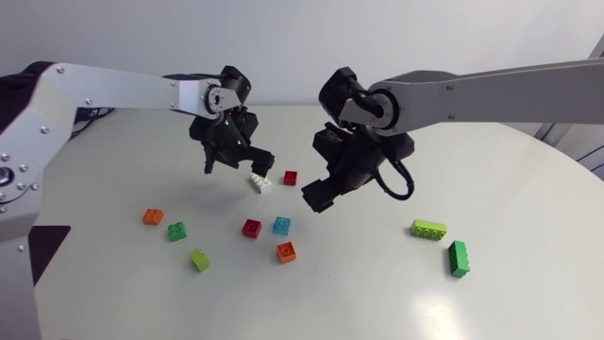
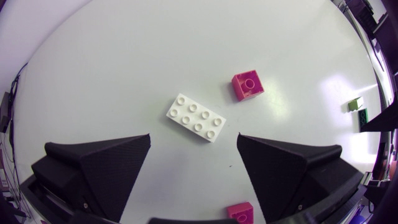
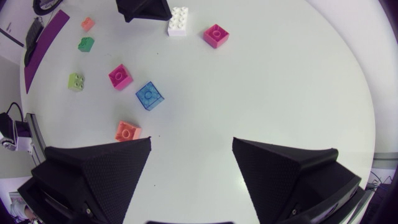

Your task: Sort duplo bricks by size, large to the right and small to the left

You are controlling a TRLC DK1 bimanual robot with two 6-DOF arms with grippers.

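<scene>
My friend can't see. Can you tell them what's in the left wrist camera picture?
A long white brick lies on the white table, just ahead of the left gripper, whose two black fingers stand open. A small pink brick sits just beyond it. A second pink brick peeks out under the gripper.

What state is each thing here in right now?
Left end effector: open, holding nothing.
Right end effector: open, holding nothing.
White eight-stud brick: flat, studs up, ungripped.
Red brick beside it: upside down, loose.
Blue small brick: upside down, loose.
Lime long brick: lying loose.
Dark green long brick: lying loose.
</scene>
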